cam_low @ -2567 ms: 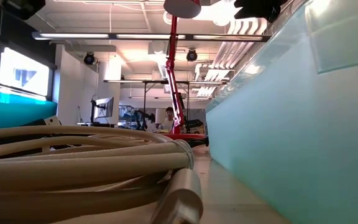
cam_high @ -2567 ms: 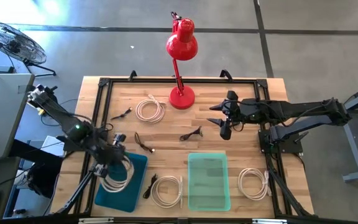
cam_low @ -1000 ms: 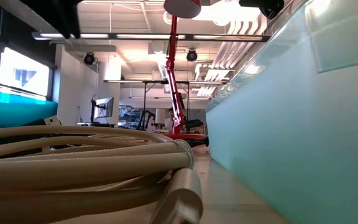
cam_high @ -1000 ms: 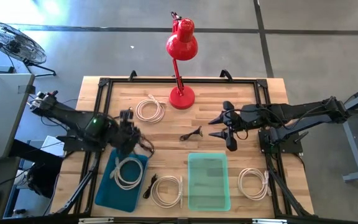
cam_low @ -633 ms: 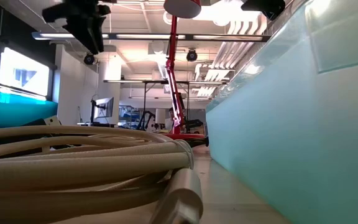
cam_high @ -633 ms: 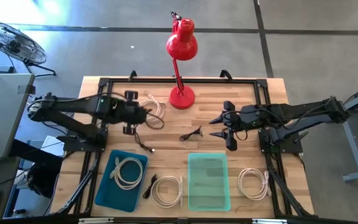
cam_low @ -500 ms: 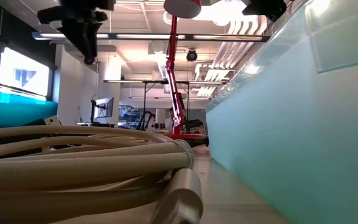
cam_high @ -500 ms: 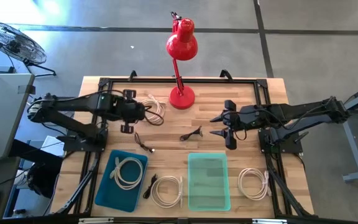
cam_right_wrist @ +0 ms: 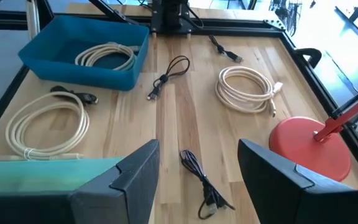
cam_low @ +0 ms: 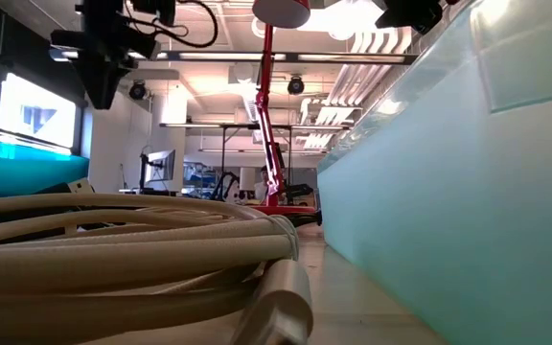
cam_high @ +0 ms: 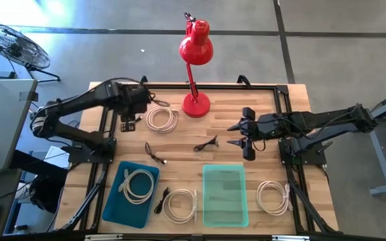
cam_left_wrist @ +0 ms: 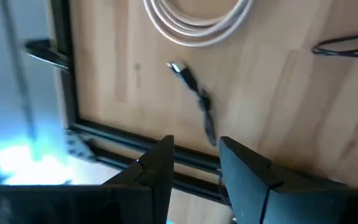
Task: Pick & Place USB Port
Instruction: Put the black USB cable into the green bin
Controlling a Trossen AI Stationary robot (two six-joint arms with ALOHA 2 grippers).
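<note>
I hovered over a short black cable.
Left gripper point(cam_left_wrist: 194, 163) half open, empty, above black cable point(cam_left_wrist: 196, 102) at 10 o'clock; right gripper point(cam_right_wrist: 197, 163) wide, empty.

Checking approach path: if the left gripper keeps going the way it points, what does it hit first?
Probably the short black cable, straight ahead of the open left gripper and near the table's left rail; the white coil lies beyond it. Depth uncertain.

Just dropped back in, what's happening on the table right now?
Cables are being sorted into bins. One white coiled cable already lies in the blue bin; the clear green bin looks empty. The left gripper hangs open and empty over the short black cable at the table's far left edge, beside another white coil. The right gripper waits open above mid-table, near a second black cable. More coils sit along the near edge.
</note>
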